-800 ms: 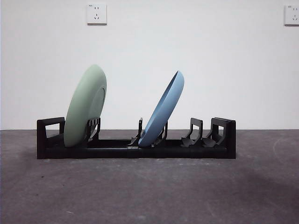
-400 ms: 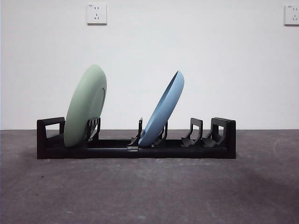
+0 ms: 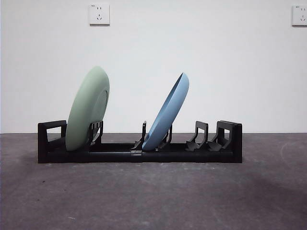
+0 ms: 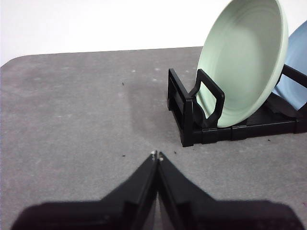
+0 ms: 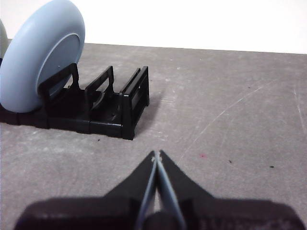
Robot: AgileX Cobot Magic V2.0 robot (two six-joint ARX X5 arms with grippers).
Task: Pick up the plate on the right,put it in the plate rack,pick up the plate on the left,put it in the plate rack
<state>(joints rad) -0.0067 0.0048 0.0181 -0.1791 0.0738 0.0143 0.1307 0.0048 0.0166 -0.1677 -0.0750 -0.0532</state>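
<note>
Plate rack (image 3: pixel 192 155): black, plain. L plate (image 3: pixel 88 109): pale green, no pattern. R plate (image 3: pixel 167 112): light blue, plain. Counter (image 3: pixel 153 196): dark grey, mottled w/ pale scuffs. Wall (image 3: pixel 230 57): white; sockets (image 3: pixel 99 14) white. Jaws both arms: black.

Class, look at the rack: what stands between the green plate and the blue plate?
In the front view, only the rack itself: a bare stretch of base rail and one empty upright prong separate the green plate and blue plate.

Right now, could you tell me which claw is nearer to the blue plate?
Right. The right claw waits off the rack's end beside the blue plate; the left claw waits off the opposite end, beyond the green plate.
</note>
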